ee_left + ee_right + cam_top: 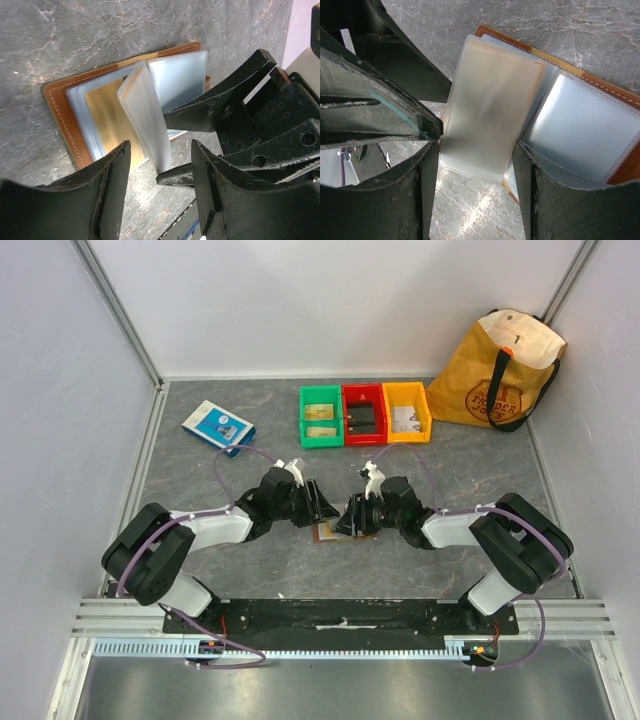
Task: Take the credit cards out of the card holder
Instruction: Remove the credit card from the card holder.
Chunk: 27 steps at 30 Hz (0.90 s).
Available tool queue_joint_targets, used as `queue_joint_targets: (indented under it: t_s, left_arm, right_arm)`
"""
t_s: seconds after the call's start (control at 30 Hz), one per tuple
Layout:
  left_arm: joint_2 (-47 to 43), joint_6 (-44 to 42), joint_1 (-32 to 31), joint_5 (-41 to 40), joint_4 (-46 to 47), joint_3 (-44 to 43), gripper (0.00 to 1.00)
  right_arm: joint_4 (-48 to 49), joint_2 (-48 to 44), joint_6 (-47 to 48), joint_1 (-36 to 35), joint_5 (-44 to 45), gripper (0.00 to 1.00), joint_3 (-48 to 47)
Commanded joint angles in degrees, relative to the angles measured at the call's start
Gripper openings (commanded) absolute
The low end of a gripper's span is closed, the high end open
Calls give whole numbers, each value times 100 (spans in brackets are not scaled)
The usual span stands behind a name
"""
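Brown leather card holder is lying open on the grey marbled counter, its clear plastic sleeves fanning up from the spine. A gold credit card is sitting inside the sleeve that is lying flat on one half of the holder. One frosted sleeve is standing up off the holder, and in the right wrist view it is showing a tan tint, though I cannot tell whether a card is inside it. The left fingers are hovering just over the holder's near edge, spread apart with nothing pinched, and the raised sleeve's free end is reaching into the gap between them. The right fingers are coming at the holder from the opposite side, also spread. The raised sleeve is lying across the space between them, and they are holding it by its opposite edges. Beyond the holder, away from the arms, a green bin, a red bin and a yellow bin are sitting in a row, touching side by side, and the green one is holding two tan flat rectangles. Beyond the holder to the left a blue-and-white box is lying flat, and well beyond it to the right a yellow tote bag is leaning in the corner.
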<state>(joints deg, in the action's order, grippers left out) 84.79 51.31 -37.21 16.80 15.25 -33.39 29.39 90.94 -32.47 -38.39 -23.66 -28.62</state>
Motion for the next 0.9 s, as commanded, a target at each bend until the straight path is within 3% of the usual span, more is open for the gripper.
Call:
queue_joint_targets:
  t_s: [0.0, 0.1, 0.3, 0.47, 0.7, 0.87]
  left_arm:
    - [213, 318, -137, 183, 541, -273, 57]
    - [301, 353, -164, 201, 593, -344, 50]
    - [187, 336, -181, 262, 620, -414, 45]
    - [257, 318, -269, 403, 629, -590, 45]
    - [616, 301, -471, 447, 699, -967, 45]
    - [995, 301, -550, 491, 717, -1170, 45]
  right_arm:
    - [137, 82, -75, 7, -218, 58, 85]
    - [129, 30, -75, 7, -236, 60, 102]
    - [-178, -488, -84, 7, -17, 79, 94]
    - [-977, -1217, 205, 7, 729, 92, -56]
    - [-1646, -2245, 382, 7, 1951, 91, 155]
    - [-1883, -2782, 504, 7, 2234, 85, 304]
